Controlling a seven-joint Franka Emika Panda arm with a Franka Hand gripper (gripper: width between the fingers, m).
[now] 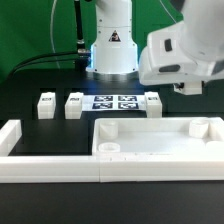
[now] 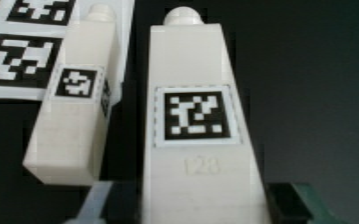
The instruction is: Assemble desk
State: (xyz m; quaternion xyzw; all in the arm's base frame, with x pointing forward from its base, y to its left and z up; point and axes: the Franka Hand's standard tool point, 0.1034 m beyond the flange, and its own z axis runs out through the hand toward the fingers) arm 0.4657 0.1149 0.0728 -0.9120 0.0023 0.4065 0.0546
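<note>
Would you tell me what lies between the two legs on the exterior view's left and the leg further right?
The marker board lies there, as the exterior view shows.

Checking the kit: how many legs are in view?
4 legs: two at the exterior view's left of the marker board, one at its right, one straddled by the tool.

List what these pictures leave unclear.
- Exterior view: gripper blurred and cut off by the edge; jaw opening unreadable.
- Wrist view: near leg runs off frame; whether the fingers clamp it is unclear.
- Exterior view: only three legs show fully; the gripper partly hides the fourth.
</note>
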